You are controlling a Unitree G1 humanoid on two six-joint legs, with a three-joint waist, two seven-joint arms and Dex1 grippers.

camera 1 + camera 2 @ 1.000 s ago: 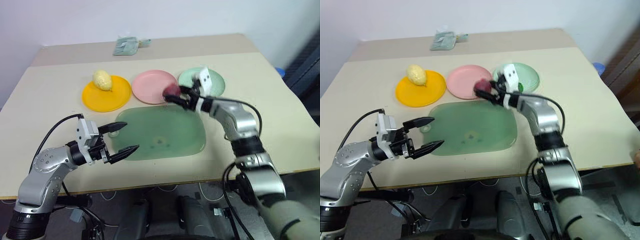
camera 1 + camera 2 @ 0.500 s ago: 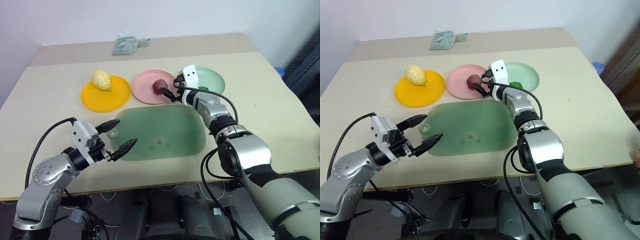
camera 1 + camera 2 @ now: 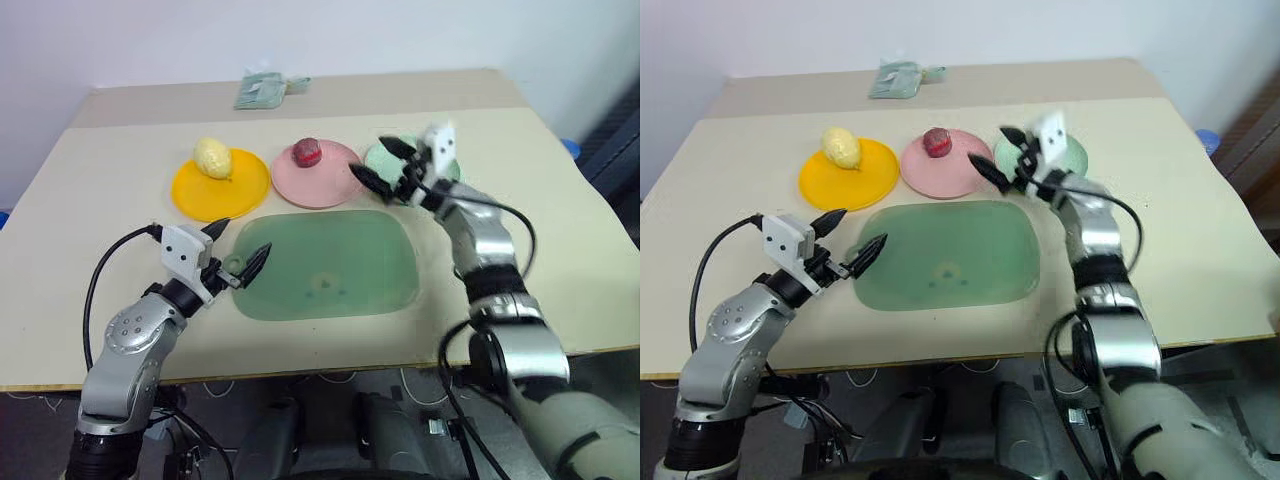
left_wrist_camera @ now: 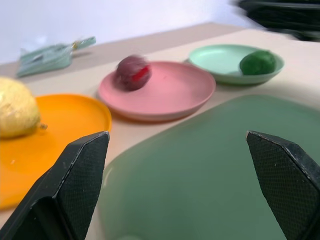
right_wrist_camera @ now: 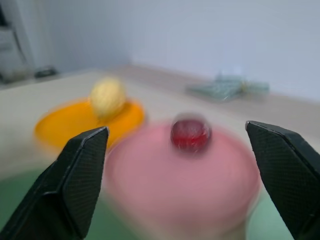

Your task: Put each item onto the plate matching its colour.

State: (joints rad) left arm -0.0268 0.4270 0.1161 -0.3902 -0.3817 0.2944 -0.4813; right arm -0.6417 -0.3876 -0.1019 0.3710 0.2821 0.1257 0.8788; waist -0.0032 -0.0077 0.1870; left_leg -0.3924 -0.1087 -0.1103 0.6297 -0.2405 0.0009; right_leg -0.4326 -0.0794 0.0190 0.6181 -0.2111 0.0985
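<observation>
The right gripper (image 3: 378,166) hides part of the mint plate (image 4: 220,62) (no writing legible); both jaws released, left gripper (image 3: 238,247) empty.

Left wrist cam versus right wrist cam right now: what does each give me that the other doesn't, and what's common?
Left wrist's extra: the green ball on the green plate, framed by the open left gripper. Right wrist's extra: the open right gripper, facing the pink plate. Shared: the red fruit on the pink plate, the yellow fruit on the yellow plate, and a packet at the table's far edge.
</observation>
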